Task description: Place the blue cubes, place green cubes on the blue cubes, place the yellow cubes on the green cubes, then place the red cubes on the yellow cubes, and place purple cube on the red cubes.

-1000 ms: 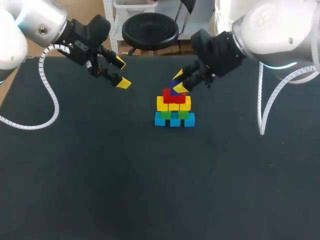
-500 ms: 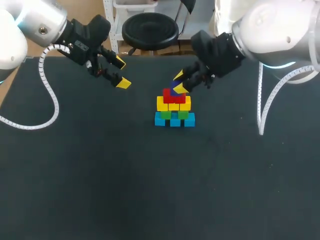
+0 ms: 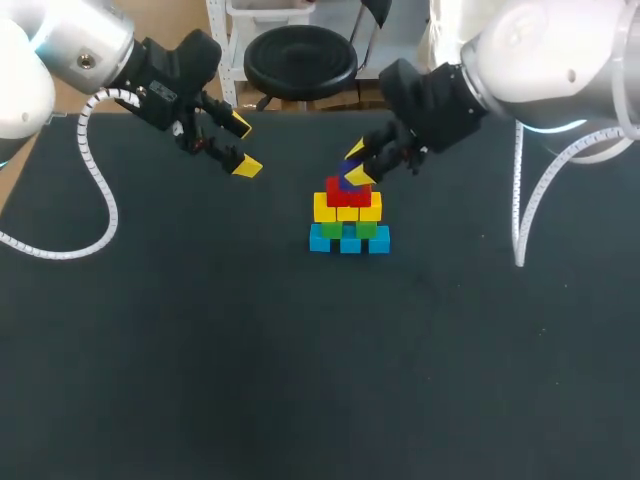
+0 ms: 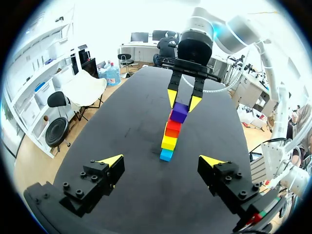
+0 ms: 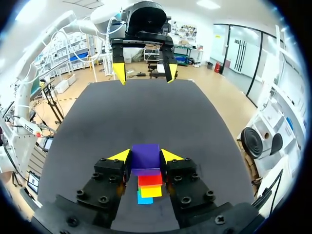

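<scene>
Atop the little pyramid, toward the desk's far edge and about midway between its left and right edges, sits the small purple cube (image 3: 350,178). My right gripper (image 3: 357,164) pinches it, one yellow-tipped finger pressed against each of two opposite sides. In the right wrist view the purple cube (image 5: 145,156) fills the gap between my fingers. In the left wrist view its underside appears to rest on the layer beneath.

Directly under it are the two red cubes (image 3: 348,193), side by side. Below them lies a row of three yellow cubes (image 3: 347,209), then two green cubes (image 3: 332,229), and at the base three blue cubes (image 3: 349,242) standing on the matte black desk (image 3: 200,350). The layers touch one another and the whole stack stands upright.

My right arm comes in from the far right corner and slants down over the stack. My left gripper (image 3: 242,146) hangs above the desk near the far left corner, well apart from the cubes, with its fingers spread wide and nothing between them. From the left wrist view the stack stands ahead of my left gripper (image 4: 161,161), with the right gripper (image 4: 184,101) over its top.
</scene>
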{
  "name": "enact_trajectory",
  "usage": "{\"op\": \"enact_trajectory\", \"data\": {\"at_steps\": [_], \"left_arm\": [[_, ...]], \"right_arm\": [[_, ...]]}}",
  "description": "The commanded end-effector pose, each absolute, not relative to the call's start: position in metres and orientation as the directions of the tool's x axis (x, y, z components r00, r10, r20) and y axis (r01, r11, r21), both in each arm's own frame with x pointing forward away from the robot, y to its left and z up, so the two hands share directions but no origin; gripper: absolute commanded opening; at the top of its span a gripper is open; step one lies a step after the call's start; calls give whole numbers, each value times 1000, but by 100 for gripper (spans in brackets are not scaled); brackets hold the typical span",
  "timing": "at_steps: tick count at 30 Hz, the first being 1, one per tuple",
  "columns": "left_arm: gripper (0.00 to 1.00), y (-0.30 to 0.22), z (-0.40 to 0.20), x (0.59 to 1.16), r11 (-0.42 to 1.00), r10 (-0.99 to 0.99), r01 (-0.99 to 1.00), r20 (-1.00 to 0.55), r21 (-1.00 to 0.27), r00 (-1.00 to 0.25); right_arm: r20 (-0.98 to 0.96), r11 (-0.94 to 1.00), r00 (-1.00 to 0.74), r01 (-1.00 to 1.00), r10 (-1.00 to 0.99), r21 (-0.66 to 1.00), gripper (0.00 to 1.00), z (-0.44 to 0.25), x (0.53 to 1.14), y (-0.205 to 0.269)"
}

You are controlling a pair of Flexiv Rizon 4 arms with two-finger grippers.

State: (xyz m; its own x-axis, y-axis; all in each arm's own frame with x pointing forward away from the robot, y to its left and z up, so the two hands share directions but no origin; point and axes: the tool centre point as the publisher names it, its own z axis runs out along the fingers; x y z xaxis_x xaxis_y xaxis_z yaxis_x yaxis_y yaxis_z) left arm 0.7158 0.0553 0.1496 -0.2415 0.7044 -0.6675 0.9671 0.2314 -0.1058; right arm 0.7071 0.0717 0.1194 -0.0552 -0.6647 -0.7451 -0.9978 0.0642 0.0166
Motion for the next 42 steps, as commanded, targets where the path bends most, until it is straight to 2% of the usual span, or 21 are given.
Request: {"op": "enact_trajectory", "data": {"at_steps": [1,2,4,20,22,23,24,25,42], "left_arm": [[100,56,149,715,229,702,968,-672,-104,-238],[100,56,149,715,229,702,968,-672,-104,-238],[100,56,149,715,229,702,968,-672,-104,-238],[100,56,149,715,229,702,968,-672,-104,-238],[100,56,149,715,229,702,968,-672,-104,-238],[100,56,149,715,229,702,968,-672,-104,-238],[100,56,149,715,229,702,968,-672,-104,-238],[100,56,149,715,229,702,968,-672,-104,-238],[100,56,149,715,229,702,968,-672,-104,-238]], "right_arm": [[-744,62,-57,-998,-666,22,62,120,709,73],[-743,62,-58,-998,-667,22,69,120,708,73],[-743,63,-54,-998,-667,16,100,122,708,72],[-739,117,-26,-991,-673,-71,100,148,698,54],[-726,120,-18,-989,-687,-89,42,157,692,53],[-721,124,-19,-988,-693,-94,30,160,689,52],[-722,126,-18,-987,-691,-96,11,162,686,50],[-722,128,-16,-987,-692,-101,0,164,682,50],[-724,113,-73,-994,-686,-8,0,135,645,62]]}}
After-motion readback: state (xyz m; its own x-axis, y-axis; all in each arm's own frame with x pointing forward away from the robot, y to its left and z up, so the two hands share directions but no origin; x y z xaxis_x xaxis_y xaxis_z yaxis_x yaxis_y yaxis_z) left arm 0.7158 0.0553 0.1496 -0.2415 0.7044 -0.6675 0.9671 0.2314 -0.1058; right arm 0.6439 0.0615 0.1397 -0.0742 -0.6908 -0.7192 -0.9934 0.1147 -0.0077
